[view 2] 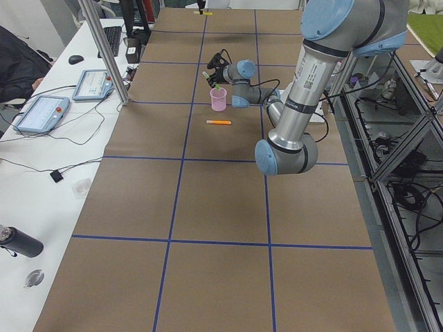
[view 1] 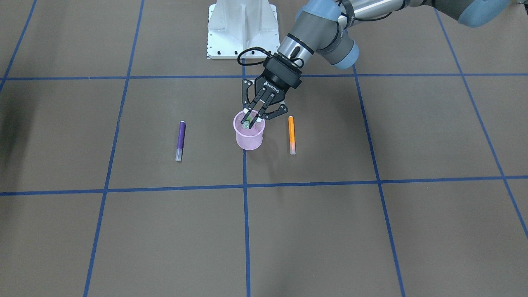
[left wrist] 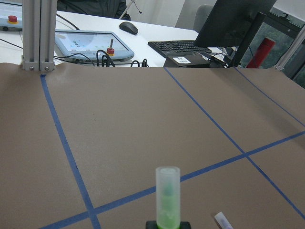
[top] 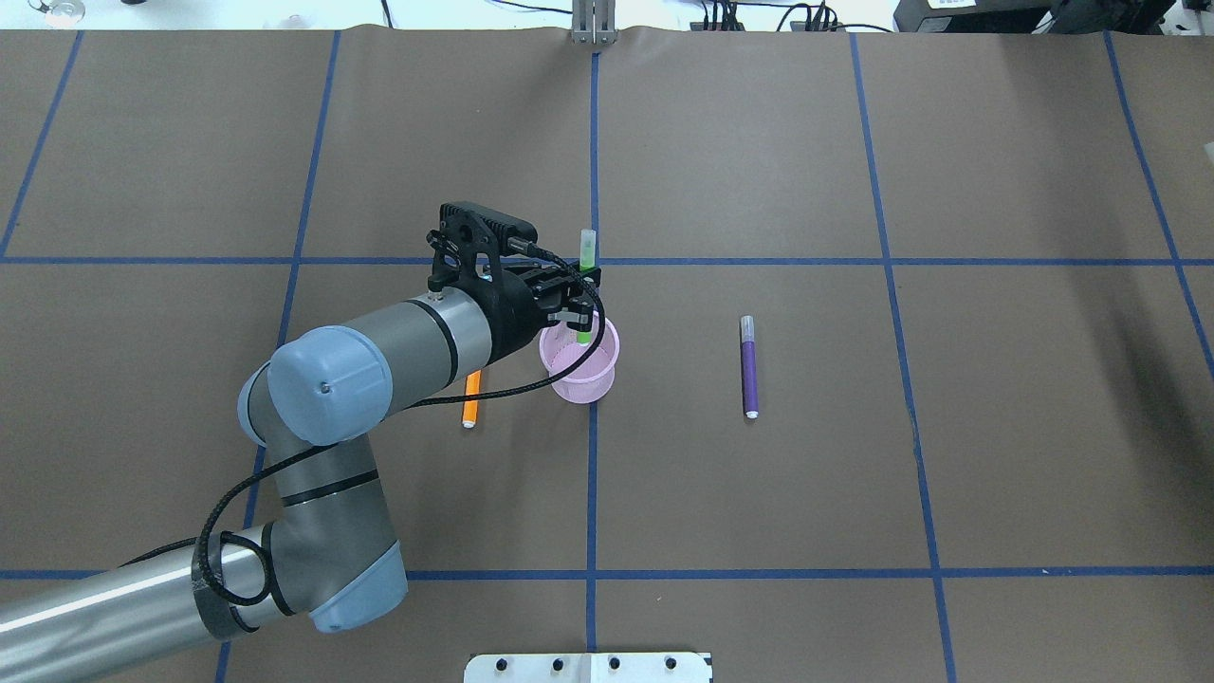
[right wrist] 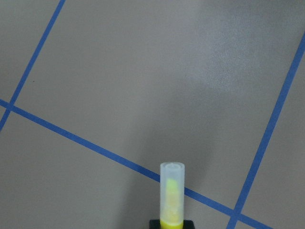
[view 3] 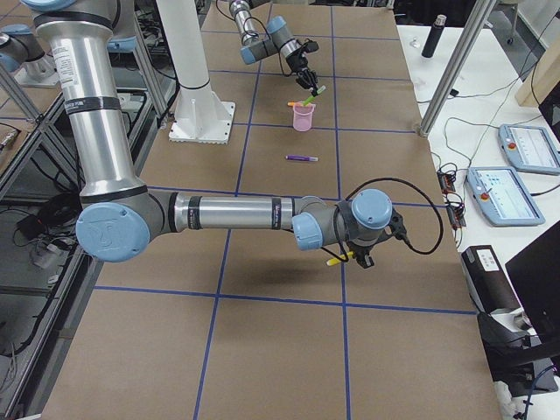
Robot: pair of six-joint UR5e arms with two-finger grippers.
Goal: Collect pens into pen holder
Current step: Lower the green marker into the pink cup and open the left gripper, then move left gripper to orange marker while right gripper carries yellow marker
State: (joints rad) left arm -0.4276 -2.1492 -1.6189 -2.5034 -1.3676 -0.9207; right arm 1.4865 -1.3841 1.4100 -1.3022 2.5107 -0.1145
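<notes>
My left gripper (view 1: 252,119) is shut on the green pen (top: 587,251), tilted cap-end up. The pen's lower end dips into the mouth of the pink mesh pen holder (view 1: 249,140), which stands upright at the table's middle. The purple pen (view 1: 180,138) lies flat on the holder's far side from my left arm. On the near side lies the orange pen (view 1: 292,134), partly under my left arm in the overhead view. Far out on the robot's right, my right gripper (view 3: 350,258) hovers well above the table, shut on a yellow pen (right wrist: 171,195) with a translucent cap.
The white robot base plate (view 1: 242,33) sits at the table's robot-side edge. Blue tape lines grid the brown table cover. A side desk with control tablets (view 2: 43,111), a keyboard and cables runs along the far edge, beside aluminium posts (view 3: 451,66).
</notes>
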